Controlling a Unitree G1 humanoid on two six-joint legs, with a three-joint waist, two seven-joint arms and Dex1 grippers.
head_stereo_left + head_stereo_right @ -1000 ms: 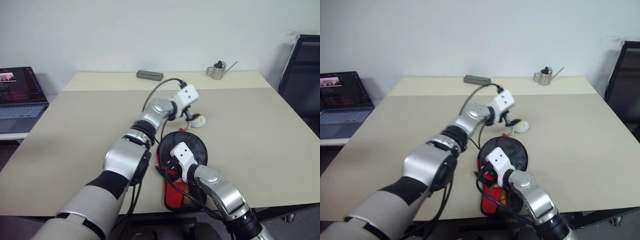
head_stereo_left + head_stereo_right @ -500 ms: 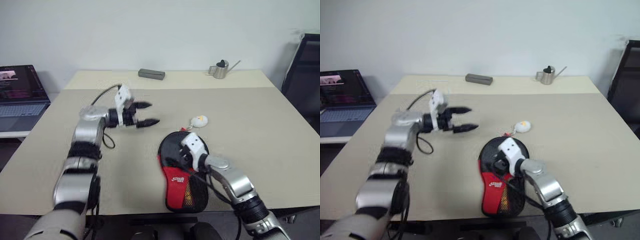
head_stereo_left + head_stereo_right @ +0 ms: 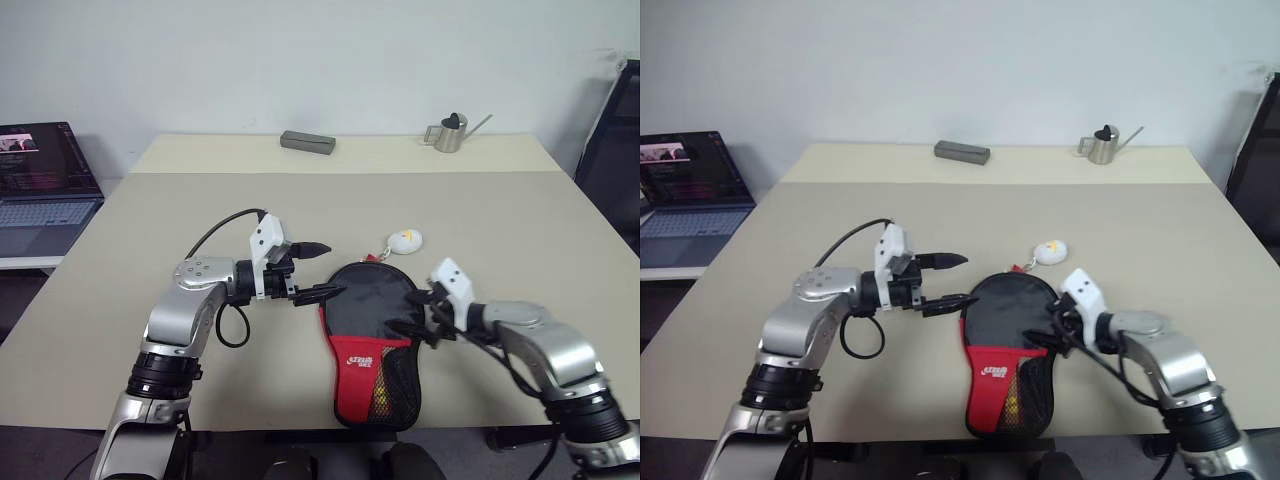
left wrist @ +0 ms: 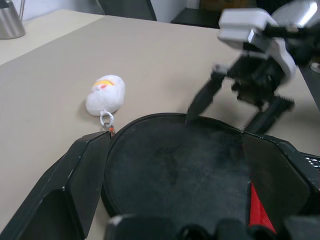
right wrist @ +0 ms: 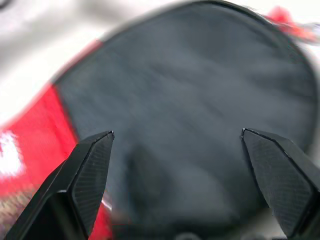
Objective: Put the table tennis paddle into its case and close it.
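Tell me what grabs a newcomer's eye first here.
The paddle-shaped black and red fabric case lies near the front edge of the beige table, its small white plush charm beside its rounded end. The left tool and the right tool flank the case, both open and empty.

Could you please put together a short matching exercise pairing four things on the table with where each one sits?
Things:
1. case
2. plush charm
3. watering can
4. grey block

Places:
A. far edge, towards the robot's right
B. near edge, between the two grippers
C. far edge, near the middle
D. just beyond the case's round end

Pairs: 1-B, 2-D, 3-A, 4-C
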